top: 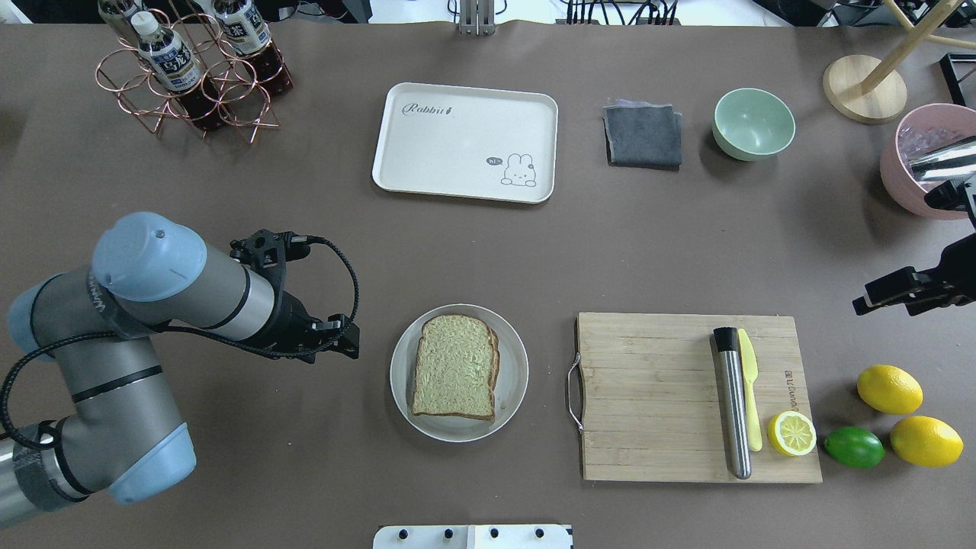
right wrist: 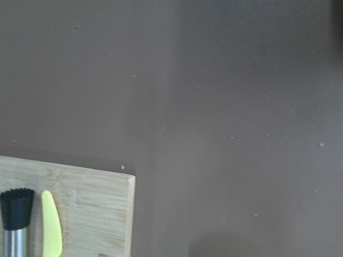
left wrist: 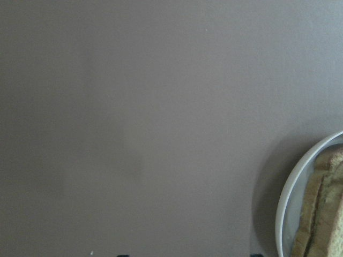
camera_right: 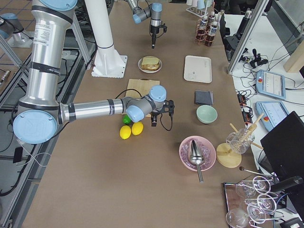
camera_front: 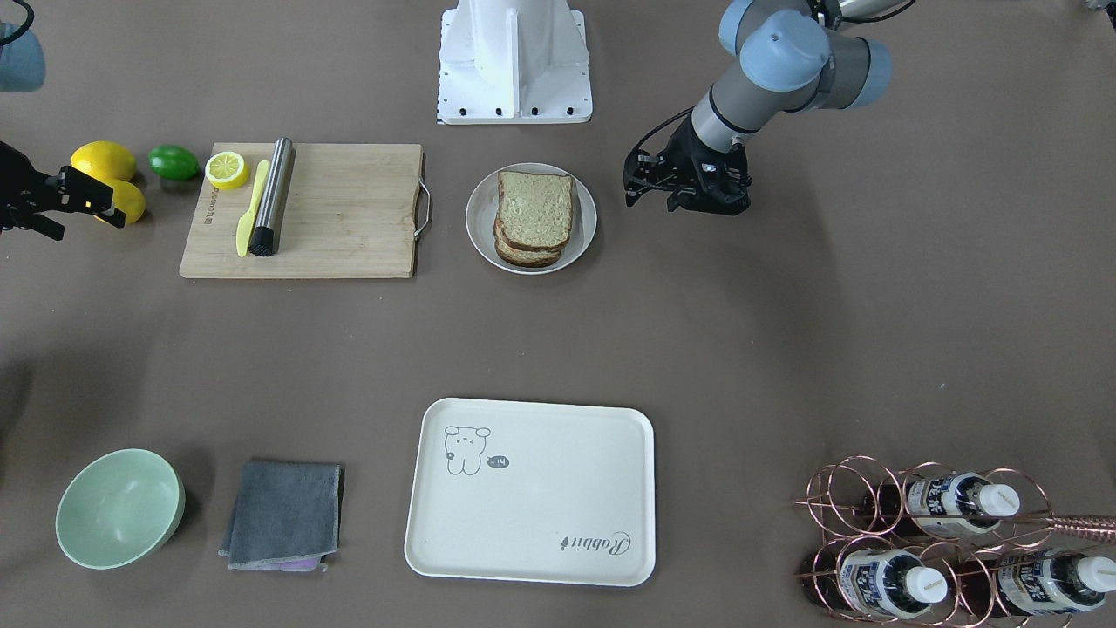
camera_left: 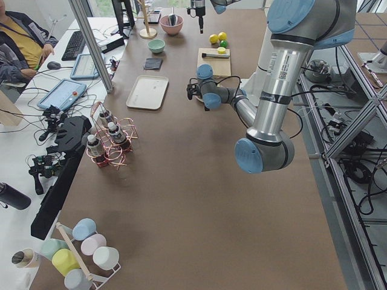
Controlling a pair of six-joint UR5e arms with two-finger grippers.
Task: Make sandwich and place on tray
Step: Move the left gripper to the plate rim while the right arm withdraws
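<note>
The sandwich (camera_front: 534, 214) is a stack of speckled brown-crusted bread slices on a round white plate (camera_front: 478, 228); it also shows in the overhead view (top: 455, 366). No egg shows between the slices. The cream tray (camera_front: 532, 488) with a rabbit drawing and "Rabbit" script lies bare across the table (top: 465, 141). My left gripper (camera_front: 654, 196) hovers beside the plate, open and empty (top: 335, 343). Its wrist view catches the plate's rim (left wrist: 284, 214). My right gripper (camera_front: 52, 209) hangs open and empty past the cutting board's far end (top: 877, 297).
A bamboo cutting board (camera_front: 349, 218) carries a steel muddler (camera_front: 272, 196), a yellow knife (camera_front: 251, 209) and a lemon half (camera_front: 227, 169). Two lemons (top: 889, 389) and a lime (top: 854, 447) lie beside it. A green bowl (camera_front: 119, 508), grey cloth (camera_front: 283, 515) and bottle rack (camera_front: 942, 541) flank the tray.
</note>
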